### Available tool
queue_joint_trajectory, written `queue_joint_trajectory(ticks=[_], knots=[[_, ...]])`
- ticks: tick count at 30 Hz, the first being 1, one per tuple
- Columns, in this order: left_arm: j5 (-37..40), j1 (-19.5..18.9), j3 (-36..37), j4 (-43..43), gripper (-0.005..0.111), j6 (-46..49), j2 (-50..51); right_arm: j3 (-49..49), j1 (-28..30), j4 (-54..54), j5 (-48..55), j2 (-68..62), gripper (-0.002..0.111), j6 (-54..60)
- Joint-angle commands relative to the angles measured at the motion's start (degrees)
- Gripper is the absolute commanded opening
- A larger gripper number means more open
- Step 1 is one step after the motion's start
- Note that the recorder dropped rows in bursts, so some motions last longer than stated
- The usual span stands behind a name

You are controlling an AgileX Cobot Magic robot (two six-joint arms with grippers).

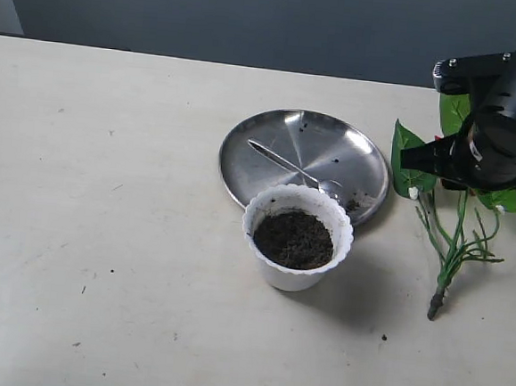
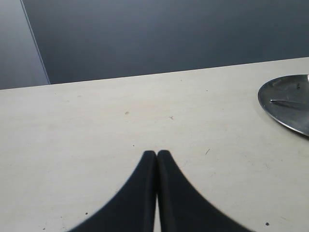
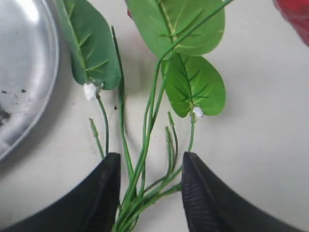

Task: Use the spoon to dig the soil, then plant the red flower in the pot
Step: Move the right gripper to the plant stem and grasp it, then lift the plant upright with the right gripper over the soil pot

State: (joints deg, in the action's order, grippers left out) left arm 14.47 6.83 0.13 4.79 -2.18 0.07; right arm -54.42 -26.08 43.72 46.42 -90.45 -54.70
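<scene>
The white scalloped pot point(image 1: 297, 236) stands mid-table with dark soil point(image 1: 294, 239) inside it. Behind it the silver spoon point(image 1: 294, 168) lies on the steel plate point(image 1: 261, 149). The red flower point(image 1: 455, 244) lies on the table at the right, its leaves point(image 1: 409, 165) partly under my right arm; a red bloom point(image 3: 294, 14) shows at the edge of the right wrist view. My right gripper point(image 3: 150, 162) is open, its fingers still above the green stems point(image 3: 145, 150). My left gripper point(image 2: 157, 153) is shut and empty over bare table.
The steel plate's rim point(image 2: 285, 104) shows at the edge of the left wrist view, and its edge point(image 3: 29, 72) carries dirt flecks in the right wrist view. Small dirt specks point(image 1: 383, 336) dot the table around the pot.
</scene>
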Motion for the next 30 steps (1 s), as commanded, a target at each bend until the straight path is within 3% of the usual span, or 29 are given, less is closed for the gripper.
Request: queue_joint_trajectory(ticks=[1,7,22,24,28,30], knots=[[-0.8,0.3,-0.1,0.0,0.001,-0.2,-0.1,0.3,6.9,0.7,-5.6,-2.5,0.041,-1.4],[-0.8,0.3,-0.1,0.0,0.001,-0.2,-0.1,0.3,13.4,-4.0,-17.2,-5.3,0.041,2.5],[-0.8,0.3,-0.1,0.0,0.001,-0.2,-0.1,-2.5,13.4,-1.4,-22.7,-16.6,0.04,3.5],[-0.8,0.3,-0.1,0.0,0.001,-0.2,-0.1,-4.2,13.4,-1.3,-22.7,-18.2,0.034,3.5],[-0.8,0.3,-0.1,0.0,0.001,-0.2,-0.1,-6.5,13.4,-1.3,-22.7,-19.1,0.0,3.6],[-0.8,0.3,-0.1,0.0,0.001,-0.2,-0.1,-7.0,13.4,-0.9,-22.6,-18.5,0.0,3.6]])
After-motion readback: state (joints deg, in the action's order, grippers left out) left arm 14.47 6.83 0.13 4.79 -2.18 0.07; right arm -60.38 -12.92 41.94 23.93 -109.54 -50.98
